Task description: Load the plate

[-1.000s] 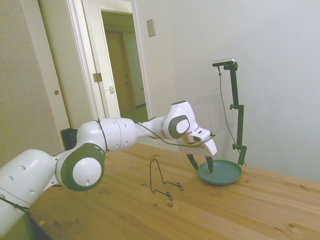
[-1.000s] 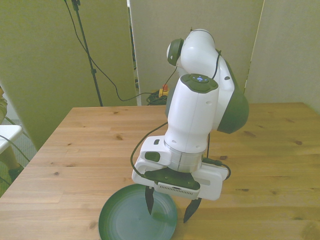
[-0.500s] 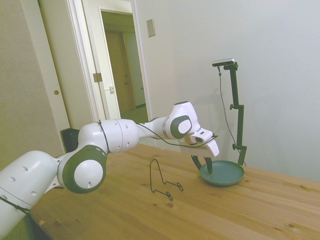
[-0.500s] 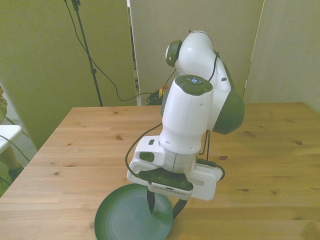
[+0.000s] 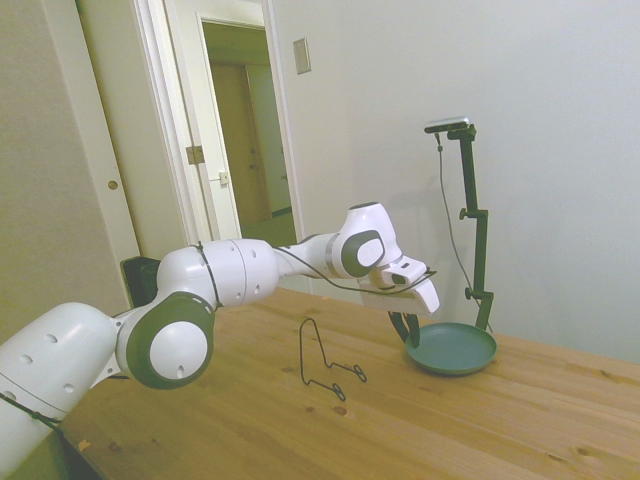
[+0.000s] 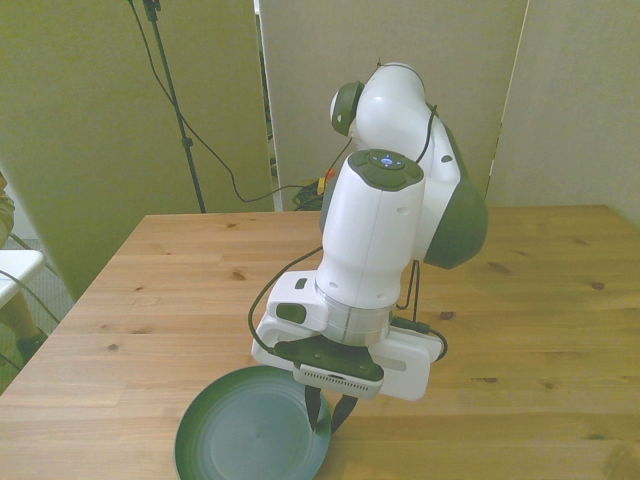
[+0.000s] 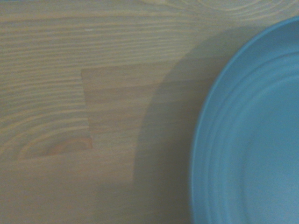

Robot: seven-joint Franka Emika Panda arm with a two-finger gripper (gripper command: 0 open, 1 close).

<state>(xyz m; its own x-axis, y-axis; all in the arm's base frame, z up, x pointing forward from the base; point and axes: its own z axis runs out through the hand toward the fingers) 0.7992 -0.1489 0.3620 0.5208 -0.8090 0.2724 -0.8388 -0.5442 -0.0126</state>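
Teal plate (image 6: 240,435) at the counter's (image 6: 180,290) near edge, beside the wire stand (image 5: 325,362). Hand (image 6: 326,415) pinching its rim. Probably stiff, light, slick-glazed; best gripped deep over the raised rim, kept level.

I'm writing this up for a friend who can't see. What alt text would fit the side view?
A white robot arm reaches in from the left, its gripper closed on the left rim of a teal plate on a wooden table. A thin black wire stand sits empty on the table beside it, in front of a pale wall and a doorway.
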